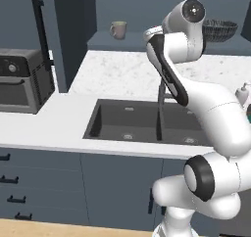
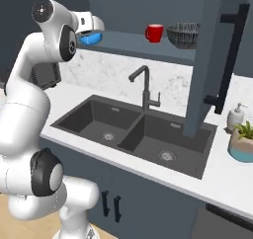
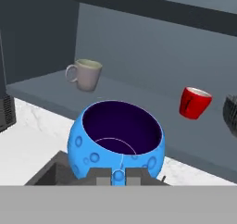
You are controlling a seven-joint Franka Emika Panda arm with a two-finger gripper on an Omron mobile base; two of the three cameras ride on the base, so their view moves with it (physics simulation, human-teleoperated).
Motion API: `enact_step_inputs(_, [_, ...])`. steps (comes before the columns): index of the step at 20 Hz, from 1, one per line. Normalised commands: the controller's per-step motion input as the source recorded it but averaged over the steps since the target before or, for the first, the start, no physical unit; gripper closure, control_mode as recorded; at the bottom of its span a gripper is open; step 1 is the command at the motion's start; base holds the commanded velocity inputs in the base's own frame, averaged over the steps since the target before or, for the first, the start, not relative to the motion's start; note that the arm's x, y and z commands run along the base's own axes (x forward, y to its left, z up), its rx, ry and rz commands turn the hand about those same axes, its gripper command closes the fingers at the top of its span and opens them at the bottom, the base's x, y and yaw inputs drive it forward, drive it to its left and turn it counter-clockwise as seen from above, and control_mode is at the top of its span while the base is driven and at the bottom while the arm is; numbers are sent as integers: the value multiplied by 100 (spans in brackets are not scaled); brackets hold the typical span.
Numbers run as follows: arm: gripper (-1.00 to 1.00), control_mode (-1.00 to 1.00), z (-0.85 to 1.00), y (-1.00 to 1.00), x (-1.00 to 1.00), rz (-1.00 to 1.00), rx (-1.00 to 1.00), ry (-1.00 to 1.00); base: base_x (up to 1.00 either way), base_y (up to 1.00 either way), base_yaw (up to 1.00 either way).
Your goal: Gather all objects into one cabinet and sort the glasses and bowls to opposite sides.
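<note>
My gripper is shut on the near rim of the glossy blue bowl, which hangs upright in front of the cabinet shelf. In the right base view the gripper holds the bowl at the shelf's left end. On the shelf stand the beige mug at the left, the red cup toward the right, and the dark mesh bowl beyond it. The left base view shows the mug and mesh bowl. The red cup stands next to the mesh bowl.
The cabinet's tall door stands open with its black bar handle over the counter. Below lie a double sink with a faucet. A soap bottle and teal plant pot sit right; an oven left.
</note>
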Motion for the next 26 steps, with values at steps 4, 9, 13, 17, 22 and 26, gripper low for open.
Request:
enact_step_inputs(4, [100,100,0,0,0,0,0,0,100,41,-9])
enact_step_inputs(9, [100,100,0,0,0,0,0,0,94,0,-20])
enact_step_inputs(13, [100,100,0,0,0,0,0,0,61,-11,-16])
enact_step_inputs(17, [100,100,0,0,0,0,0,0,6,0,0])
enact_step_inputs(22, [100,100,0,0,0,0,0,0,0,0,0])
enact_step_inputs(26, [100,100,0,0,0,0,0,0,0,0,0])
